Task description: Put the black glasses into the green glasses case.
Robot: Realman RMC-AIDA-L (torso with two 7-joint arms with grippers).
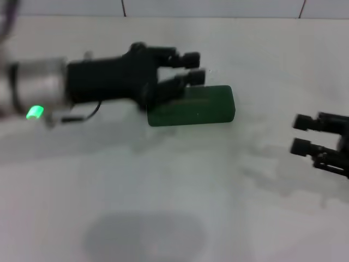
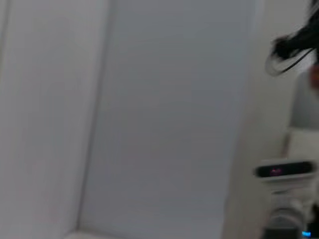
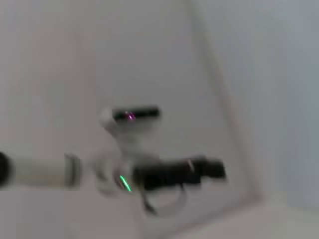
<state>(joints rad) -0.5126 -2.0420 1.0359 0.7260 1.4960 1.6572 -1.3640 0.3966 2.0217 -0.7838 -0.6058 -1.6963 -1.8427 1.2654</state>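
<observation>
The green glasses case (image 1: 199, 107) lies flat on the white table, slightly right of centre at the back, and its lid looks shut. My left gripper (image 1: 193, 66) reaches in from the left and hovers over the case's far left corner, fingers apart with nothing between them. The right wrist view shows the same left gripper (image 3: 217, 169) from far off. At the table's right edge my right gripper (image 1: 301, 134) stands open and holds nothing. The black glasses are out of view in every frame.
The white table (image 1: 174, 185) spreads in front of the case, with a tiled wall (image 1: 218, 6) behind it. The left wrist camera (image 3: 132, 115) appears in the right wrist view, above the left arm.
</observation>
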